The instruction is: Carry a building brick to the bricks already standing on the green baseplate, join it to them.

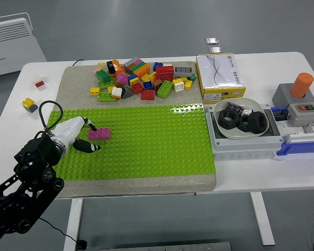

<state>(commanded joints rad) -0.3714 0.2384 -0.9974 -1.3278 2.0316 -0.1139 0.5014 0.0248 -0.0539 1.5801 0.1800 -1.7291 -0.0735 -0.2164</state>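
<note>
- The pink brick (99, 134) sits on the baseplate (146, 141), at its left end, long axis running left-right, studs up.
- The left robot hand (79, 135) is just left of it, fingertips right at its edge. Can't tell if it's really pinching it or only touching.
- Looks light, stiff and a bit slick, so I'd grab it across the short sides.
- The loose pile (141, 78) sits farther back on the counter (31, 99).

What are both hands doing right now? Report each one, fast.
Left hand: on the green baseplate, beside the magenta brick; whether it grips the brick cannot be told.
Right hand: not in view.
</note>
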